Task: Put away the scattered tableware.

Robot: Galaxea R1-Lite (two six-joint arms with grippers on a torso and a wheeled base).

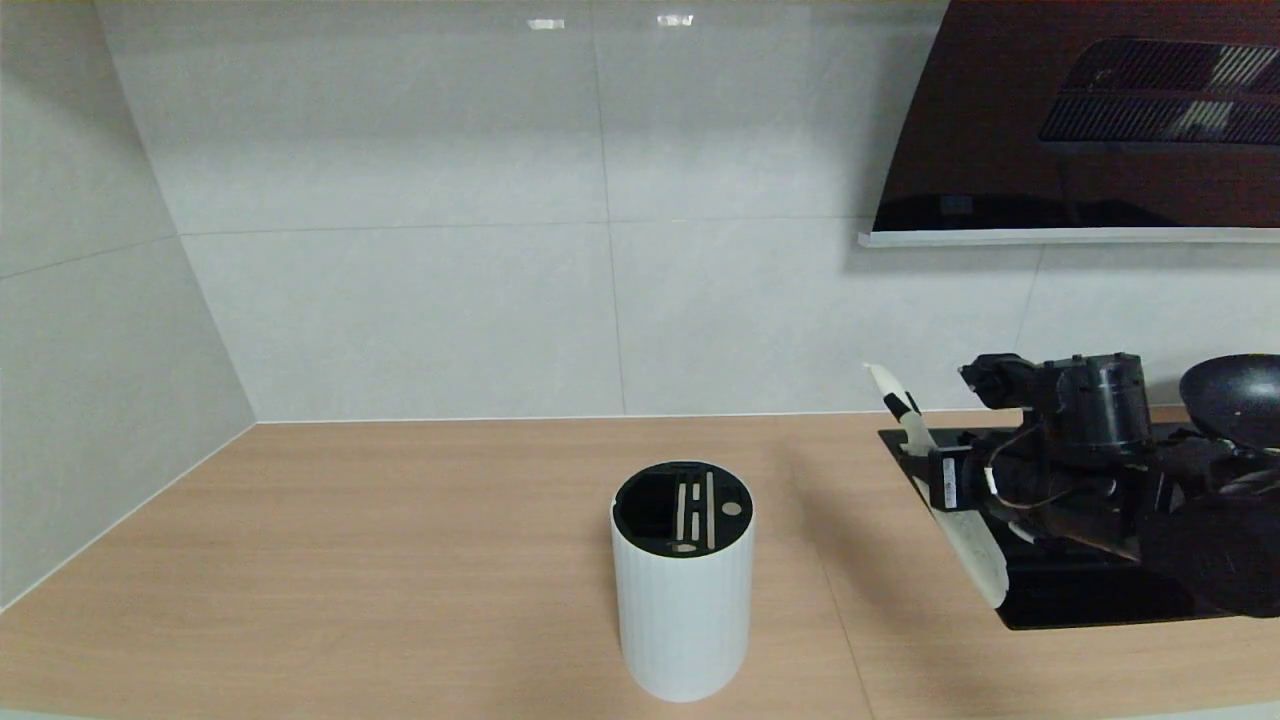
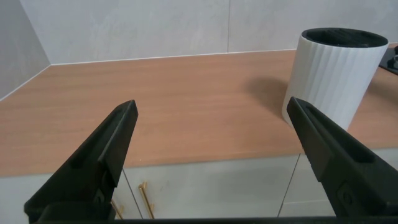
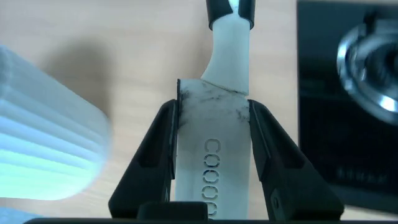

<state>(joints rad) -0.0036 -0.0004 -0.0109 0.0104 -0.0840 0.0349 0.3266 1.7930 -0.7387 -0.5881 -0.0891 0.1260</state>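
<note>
A white ribbed utensil holder (image 1: 682,590) with a black slotted top stands on the wooden counter, near its front edge. It also shows in the left wrist view as the holder (image 2: 336,68) and in the right wrist view as the holder (image 3: 43,124). My right gripper (image 1: 940,478) hovers to the holder's right, over the cooktop's left edge, shut on a white knife (image 1: 965,540). Its handle points up and away. In the right wrist view the gripper (image 3: 213,112) clamps the knife (image 3: 214,155) by its flat blade. My left gripper (image 2: 210,109) stands open and holds nothing, off the counter's front edge to the holder's left.
A black cooktop (image 1: 1080,590) lies at the right of the counter (image 1: 400,520), with a dark pan (image 1: 1235,395) behind it. A dark range hood (image 1: 1090,120) hangs above. Tiled walls close the back and left sides. Bare counter stretches left of the holder.
</note>
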